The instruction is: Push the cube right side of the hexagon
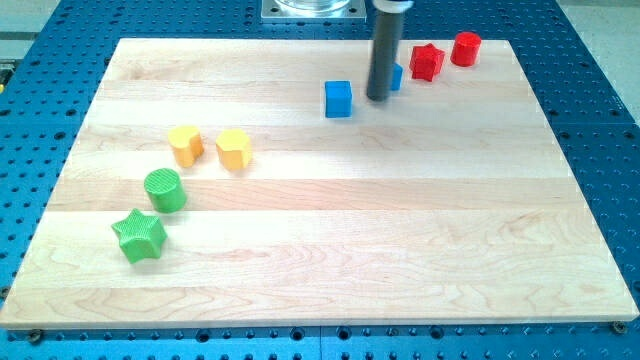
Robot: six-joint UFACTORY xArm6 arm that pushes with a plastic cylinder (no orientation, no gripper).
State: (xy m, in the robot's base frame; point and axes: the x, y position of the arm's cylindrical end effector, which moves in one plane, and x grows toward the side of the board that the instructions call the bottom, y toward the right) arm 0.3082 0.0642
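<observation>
A blue cube [338, 98] sits near the view's top, middle. A yellow hexagon [233, 149] lies at the left-centre, well to the left of and below the cube. My tip [378, 98] stands just right of the blue cube, a small gap apart. A second blue block [396, 76] is mostly hidden behind the rod.
A yellow rounded block [185, 144] lies left of the hexagon. A green cylinder [164, 189] and a green star [139, 235] lie at the lower left. A red star-like block [427, 62] and a red cylinder [465, 48] sit at the top right of the wooden board [400, 250].
</observation>
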